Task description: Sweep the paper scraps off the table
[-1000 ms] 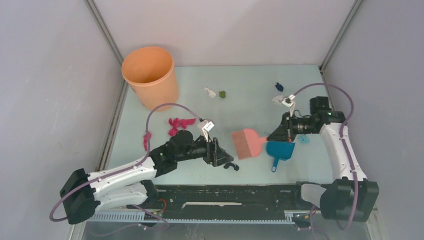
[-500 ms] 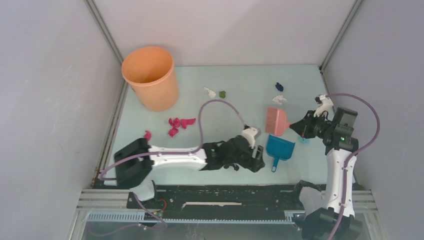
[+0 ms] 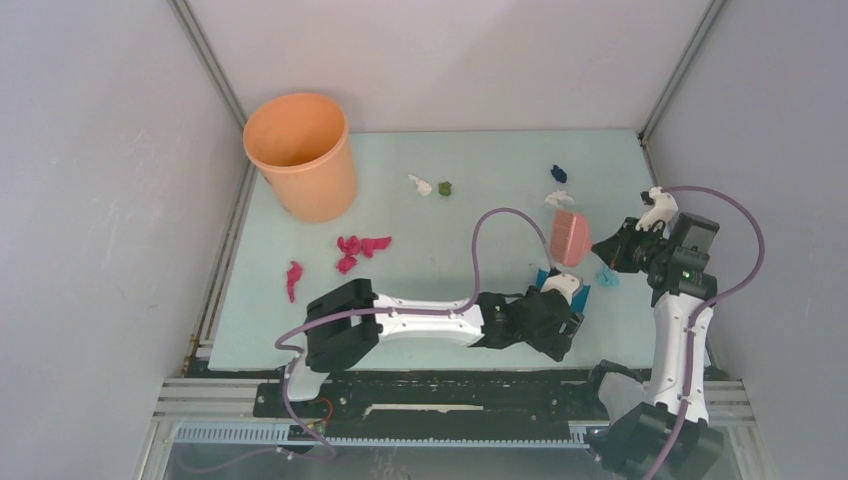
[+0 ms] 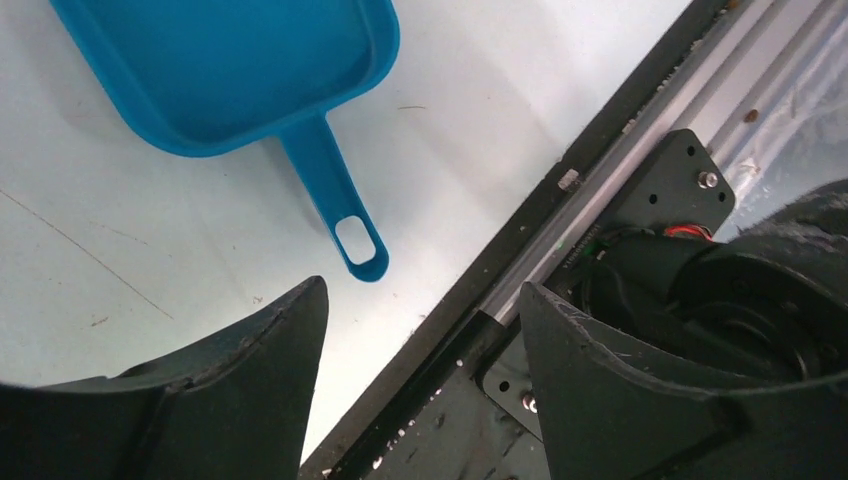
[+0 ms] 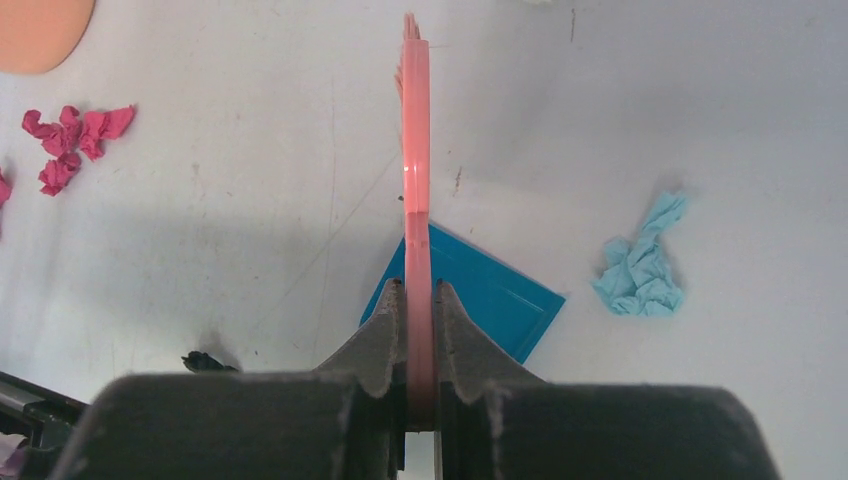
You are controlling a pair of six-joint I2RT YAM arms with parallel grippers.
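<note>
My right gripper (image 3: 602, 250) (image 5: 420, 292) is shut on the handle of the pink brush (image 3: 570, 238) (image 5: 415, 150), held edge-on above the table (image 3: 480, 230). My left gripper (image 3: 562, 328) (image 4: 420, 292) is open and empty, just short of the handle of the blue dustpan (image 4: 230, 70) (image 5: 490, 290), near the table's front edge. Paper scraps lie about: a magenta cluster (image 3: 360, 246) (image 5: 75, 135), one magenta bit (image 3: 293, 278), white (image 3: 420, 184) and olive green (image 3: 446, 187) bits, dark blue (image 3: 558, 173) and white (image 3: 559, 198) bits, a light blue one (image 3: 606, 278) (image 5: 642, 265), and a black one (image 5: 205, 361).
An orange bucket (image 3: 300, 150) stands at the back left. Grey walls and metal rails close in the table. The black base rail (image 4: 560, 230) runs along the near edge, close to my left gripper. The left arm lies stretched across the front of the table.
My left arm has swung right along the front edge to the dustpan. My right gripper has drawn back to the right with the brush, turning it edge-on.
</note>
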